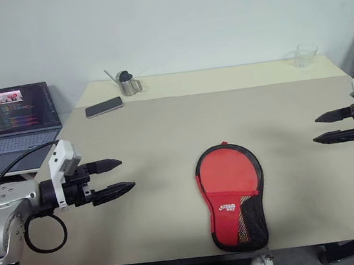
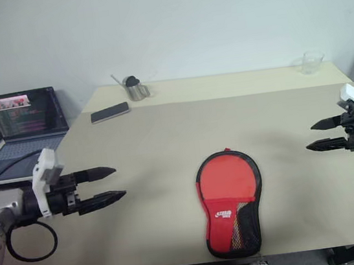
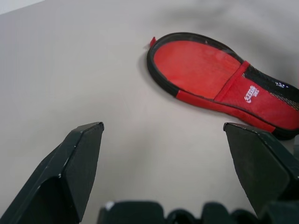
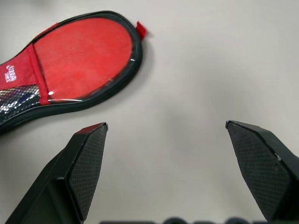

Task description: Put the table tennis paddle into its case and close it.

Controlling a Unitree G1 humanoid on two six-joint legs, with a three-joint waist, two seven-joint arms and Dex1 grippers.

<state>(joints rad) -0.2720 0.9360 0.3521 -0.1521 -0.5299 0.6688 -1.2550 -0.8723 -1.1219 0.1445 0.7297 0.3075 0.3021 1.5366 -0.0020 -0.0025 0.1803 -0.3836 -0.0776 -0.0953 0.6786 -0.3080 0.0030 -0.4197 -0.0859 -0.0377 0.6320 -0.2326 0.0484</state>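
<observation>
Red case (image 1: pixel 231 194) flat on table, closed

1. The case (image 1: pixel 231 195) lies flat on the bench (image 1: pixel 166 147), near its front edge, a little right of centre.
2. The left pincer (image 1: pixel 119 177) hangs over the bench's left side, the right pincer (image 1: pixel 323 128) over its right, both well apart from the case.
3. At the far left lie a phone (image 1: pixel 104 107) and, just right of it, a small jug (image 1: pixel 129 83).
4. A glass (image 1: pixel 305 55) stands at the far right corner.
5. A laptop (image 1: pixel 20 123) sits left of the bench.

White logo on case (image 1: pixel 227 207) red side — chars too small to read, laptop (image 1: pixel 20 118) screen txt likewise
</observation>
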